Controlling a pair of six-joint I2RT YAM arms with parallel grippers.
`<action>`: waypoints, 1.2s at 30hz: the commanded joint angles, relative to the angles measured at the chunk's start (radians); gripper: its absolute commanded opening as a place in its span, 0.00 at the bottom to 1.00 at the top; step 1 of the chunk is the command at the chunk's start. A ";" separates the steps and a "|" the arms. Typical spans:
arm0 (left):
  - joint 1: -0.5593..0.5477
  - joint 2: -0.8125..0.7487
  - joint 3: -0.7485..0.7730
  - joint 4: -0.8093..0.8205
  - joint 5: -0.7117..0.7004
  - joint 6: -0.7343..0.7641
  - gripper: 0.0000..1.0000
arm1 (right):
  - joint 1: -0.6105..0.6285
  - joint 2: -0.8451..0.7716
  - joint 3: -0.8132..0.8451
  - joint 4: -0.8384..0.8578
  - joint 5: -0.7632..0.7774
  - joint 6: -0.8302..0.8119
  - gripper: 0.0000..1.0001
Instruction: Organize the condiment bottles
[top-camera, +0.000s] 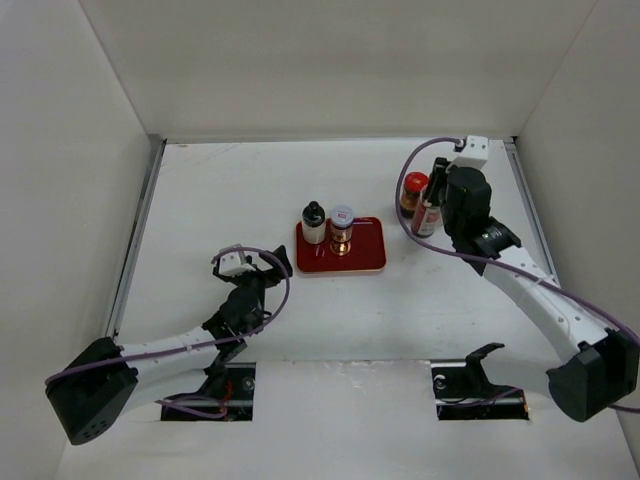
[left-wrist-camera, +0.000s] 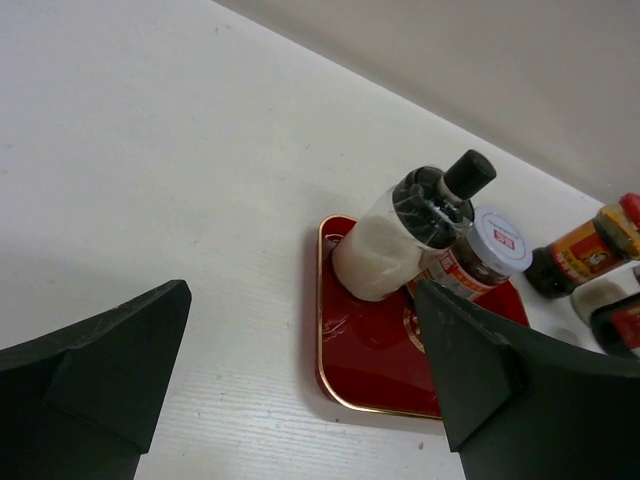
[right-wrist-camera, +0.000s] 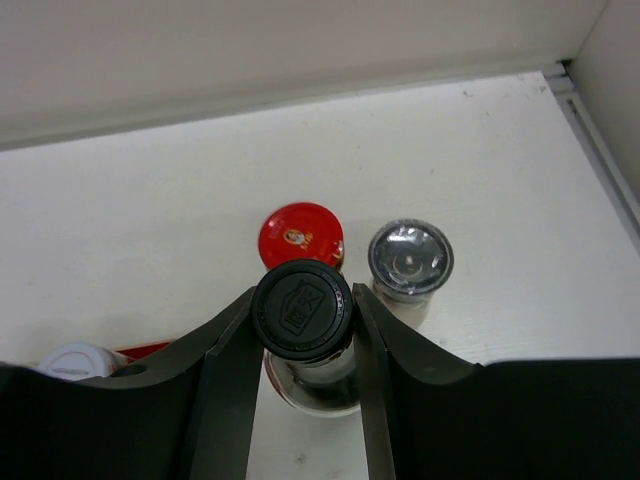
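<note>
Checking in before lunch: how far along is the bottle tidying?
Done: white bottle and pale-lidded jar stand on the red tray. In hand: right pincer clamps the dark-sauce bottle; left pincer is open. Left: that bottle, the red-lidded jar and the grey-topped shaker, off the tray.

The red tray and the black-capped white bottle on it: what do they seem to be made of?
Red tray: glossy, probably lacquered plastic or metal; it reflects light and has a thin gold rim. Black-capped white bottle: smooth white body, likely plastic, perhaps glass with white contents; the cap looks like matte black plastic.
</note>
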 joint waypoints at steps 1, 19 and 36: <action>0.015 0.030 -0.012 0.084 -0.001 -0.030 0.99 | 0.056 -0.066 0.146 0.127 0.004 -0.017 0.22; 0.035 0.068 -0.014 0.109 0.007 -0.030 1.00 | 0.206 0.141 0.188 0.313 -0.025 -0.008 0.21; 0.041 0.050 -0.019 0.103 0.010 -0.027 1.00 | 0.254 0.262 0.144 0.389 0.008 -0.030 0.25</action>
